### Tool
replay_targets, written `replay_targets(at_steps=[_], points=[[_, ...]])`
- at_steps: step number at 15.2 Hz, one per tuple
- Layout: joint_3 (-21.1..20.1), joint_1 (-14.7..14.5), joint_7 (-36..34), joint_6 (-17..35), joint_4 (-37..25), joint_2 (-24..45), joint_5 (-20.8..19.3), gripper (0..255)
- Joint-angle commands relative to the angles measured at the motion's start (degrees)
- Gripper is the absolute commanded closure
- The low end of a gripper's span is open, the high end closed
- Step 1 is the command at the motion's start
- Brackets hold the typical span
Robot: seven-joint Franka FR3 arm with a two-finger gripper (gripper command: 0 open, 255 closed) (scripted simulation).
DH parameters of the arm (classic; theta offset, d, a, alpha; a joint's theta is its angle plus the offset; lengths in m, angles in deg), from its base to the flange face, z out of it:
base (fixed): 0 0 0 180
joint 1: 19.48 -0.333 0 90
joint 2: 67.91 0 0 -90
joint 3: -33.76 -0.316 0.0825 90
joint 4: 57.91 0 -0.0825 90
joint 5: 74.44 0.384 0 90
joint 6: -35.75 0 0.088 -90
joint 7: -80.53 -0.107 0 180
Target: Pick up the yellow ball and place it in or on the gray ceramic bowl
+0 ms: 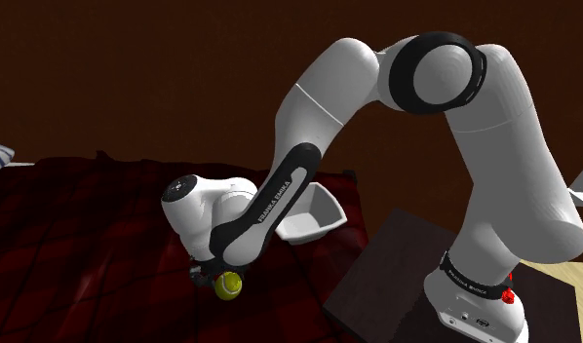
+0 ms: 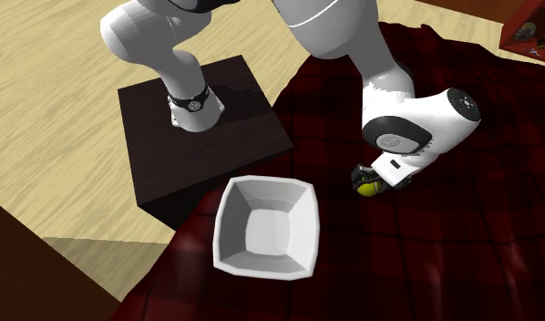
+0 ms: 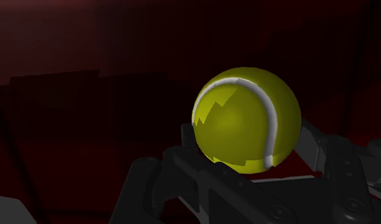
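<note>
Your gripper [image 1: 219, 278] is clamped on the ball [image 3: 246, 121], low over the blanket [image 2: 462, 246] near the bowl [image 2: 232, 223], so I'd say the grab's done and you've just got the carry and drop left.

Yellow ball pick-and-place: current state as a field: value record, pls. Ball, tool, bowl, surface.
ball: yellow ball, white seam, clasped between the tool's fingers
tool: tool shut on the ball, low over the cloth
bowl: pale grey square bowl, upright, nothing in it
ball vs bowl: apart; ball lies toward the second exterior view's right of the bowl
surface: dark red checked cloth
task state: ball grasped, not yet in the bowl
</note>
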Motion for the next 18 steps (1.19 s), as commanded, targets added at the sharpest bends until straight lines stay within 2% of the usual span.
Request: replay_targets(at_steps=[1,18], points=[[0.0,0.0,0.0,0.0,0.0,0.0,0.0,255],[-3.1,2.2,3.2,-8.2,0.0,-8.8,4.5,255]])
